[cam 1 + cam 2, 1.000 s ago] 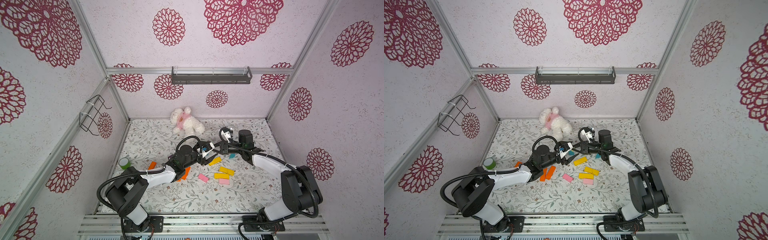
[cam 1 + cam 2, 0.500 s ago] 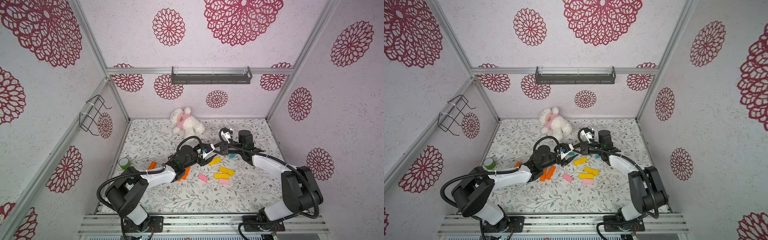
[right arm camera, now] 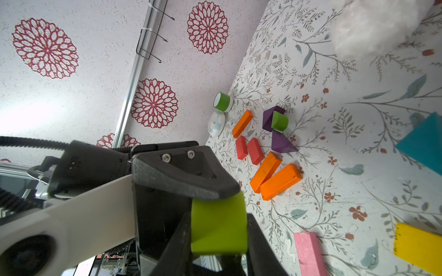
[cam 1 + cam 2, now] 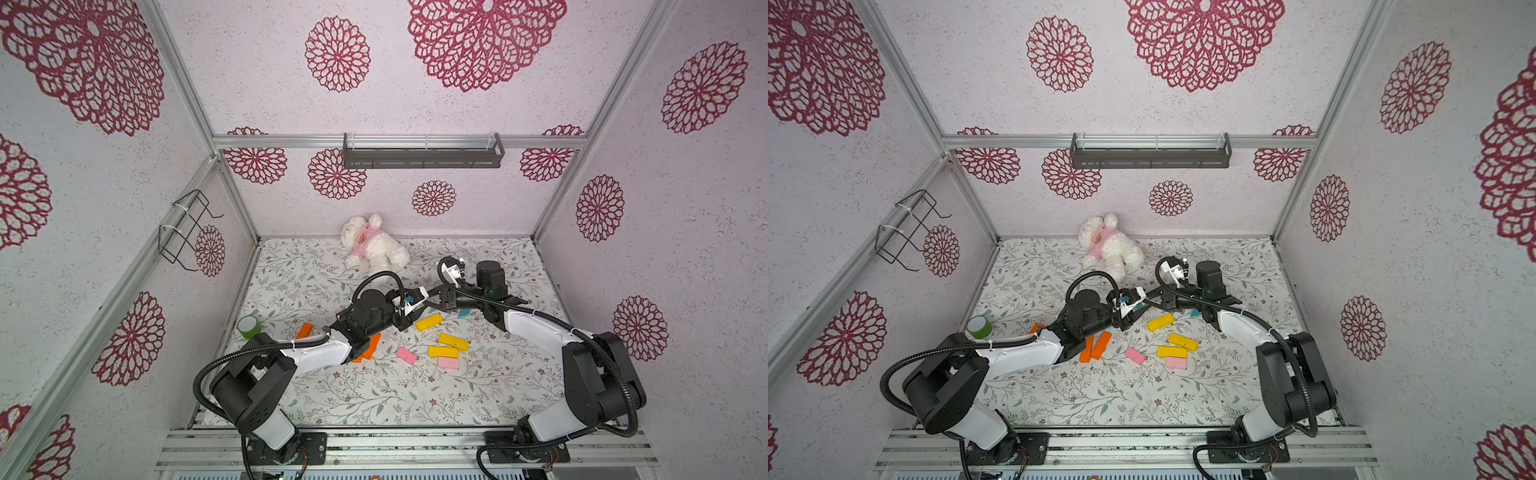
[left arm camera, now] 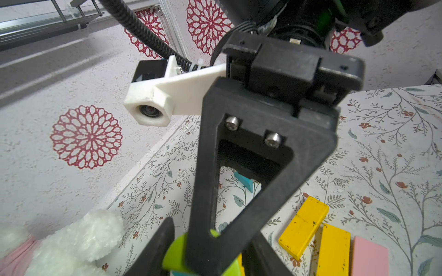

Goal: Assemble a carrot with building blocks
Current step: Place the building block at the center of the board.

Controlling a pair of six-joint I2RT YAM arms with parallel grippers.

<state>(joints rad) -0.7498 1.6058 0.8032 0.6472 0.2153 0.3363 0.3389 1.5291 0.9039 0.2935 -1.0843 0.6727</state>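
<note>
Two grippers meet over the table (image 4: 374,399) just past centre toward 1 o'clock, a handover by the look of it: right gripper (image 3: 218,215) clenched on a lime cylinder (image 3: 218,229), both its fingers flat against the sides, block clear of the table as far as I can tell; left gripper (image 5: 212,239) has one finger laid against the cylinder, its other finger on the opposite side, can't tell if left is gripping or only touching. Progress, my call: early, no carrot shape readable yet. Two orange bars (image 3: 281,182) lie touching in a narrow V at 8 o'clock of centre, maybe the start of the body, not sure; third orange bar (image 3: 242,123) apart toward 9, two red bars (image 3: 255,151) side by side near it, two purple triangles (image 3: 283,144) with a second cylinder (image 3: 279,121) leaning on one, these last seen only from the right wrist. Three yellow bars (image 4: 454,341) and two pink bars (image 4: 406,356) loose at 5 o'clock of centre, teal triangle (image 4: 464,312) at 2. Left to do: body, tip, green top, so nearly everything. Containers: green cup (image 4: 248,327) at the 9 o'clock edge, inside not readable; wire basket (image 4: 185,230) on the 9 o'clock wall, nothing seen in it; shelf (image 4: 422,156) on the 12 o'clock wall, contents hidden. Plush bear (image 4: 374,249) at 12, not involved
</note>
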